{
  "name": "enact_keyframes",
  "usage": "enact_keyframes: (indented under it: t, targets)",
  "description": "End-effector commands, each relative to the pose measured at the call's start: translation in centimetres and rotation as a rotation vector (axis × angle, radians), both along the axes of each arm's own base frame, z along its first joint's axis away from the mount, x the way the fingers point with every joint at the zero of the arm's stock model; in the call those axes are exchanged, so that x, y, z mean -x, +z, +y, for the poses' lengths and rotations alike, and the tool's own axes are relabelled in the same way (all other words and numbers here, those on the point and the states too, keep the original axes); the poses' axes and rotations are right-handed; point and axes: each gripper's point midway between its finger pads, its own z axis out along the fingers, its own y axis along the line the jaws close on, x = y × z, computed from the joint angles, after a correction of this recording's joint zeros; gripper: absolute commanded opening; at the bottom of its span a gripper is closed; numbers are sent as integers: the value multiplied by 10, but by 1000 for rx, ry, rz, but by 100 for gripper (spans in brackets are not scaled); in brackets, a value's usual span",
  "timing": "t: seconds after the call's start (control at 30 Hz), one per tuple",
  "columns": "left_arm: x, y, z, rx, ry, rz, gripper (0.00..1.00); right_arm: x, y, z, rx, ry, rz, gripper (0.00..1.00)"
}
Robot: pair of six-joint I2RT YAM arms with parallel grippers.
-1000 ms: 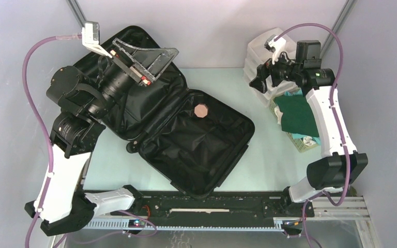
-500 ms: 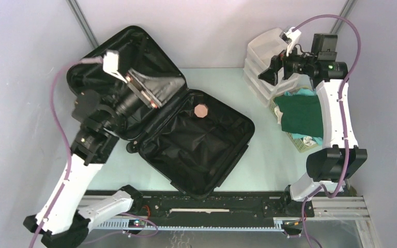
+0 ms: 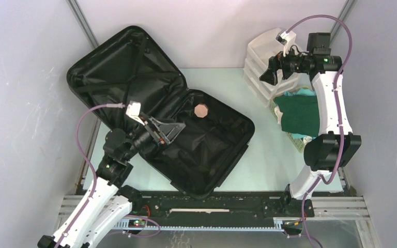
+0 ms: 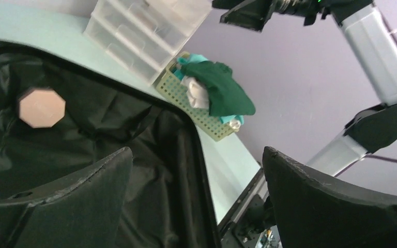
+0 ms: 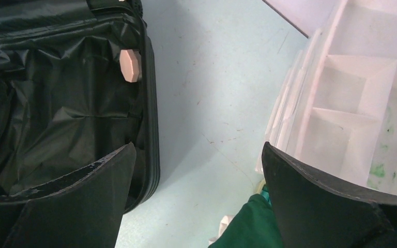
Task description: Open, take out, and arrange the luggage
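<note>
Two claws are in play, both spread wide and both empty. Nearest you, the left gripper (image 3: pixel 169 130) hangs over the near-left part of the luggage (image 3: pixel 207 150). The luggage lies open on the table (image 3: pixel 269 155), running from centre out toward 10 o'clock, with its lid propped up against the far-left wall. The opening looks done, so the step in hand is most likely the taking out.

The only thing showing on the black lining is a small pink octagonal piece (image 3: pixel 201 110), at 1 o'clock from your left claw and tight beside the shell's far rim. To lift it cleanly:
- Carry the claw over to 1 o'clock and come straight down.
- Set the fingers across two flat sides.
- Keep one finger from landing on the rim.
- The lining is loose and creased, so close only on the piece or you may pinch fabric with it.

At 3 o'clock the pale basket (image 3: pixel 300 142) holds a green cloth (image 3: pixel 300 116). Beyond it, at 1 to 2 o'clock, the right gripper (image 3: pixel 269 72) hovers over the white drawer organizer (image 3: pixel 261 54), whose top tray shows bare compartments, a likely home for the piece.

No brand, label or writing can be read anywhere.
</note>
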Motion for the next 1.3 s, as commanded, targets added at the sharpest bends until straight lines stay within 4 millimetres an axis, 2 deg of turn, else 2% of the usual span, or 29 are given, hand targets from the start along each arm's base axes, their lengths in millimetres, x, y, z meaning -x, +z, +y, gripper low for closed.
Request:
enact_keyframes:
  t: [0.0,0.2,0.77,1.13,1.2,1.27]
  targets:
    - [-2,-13,10,-1,55,-79,100,-6,14,-6,35,-17,-56,99]
    - [0,-29,14,23,74,-69,100,-10,16,-9,46,-33,-62,99]
    - [-2,-39,15,31,86,-65,100,-23,-9,-22,130,-78,-7,99]
    - [-2,-44,16,27,93,-58,100,-32,-27,-19,233,-109,25,97]
    - [-2,-46,16,28,92,-58,100,-31,-27,-7,246,-86,17,97]
    - [-1,-47,17,30,95,-54,100,-32,-27,-5,252,-84,14,97]
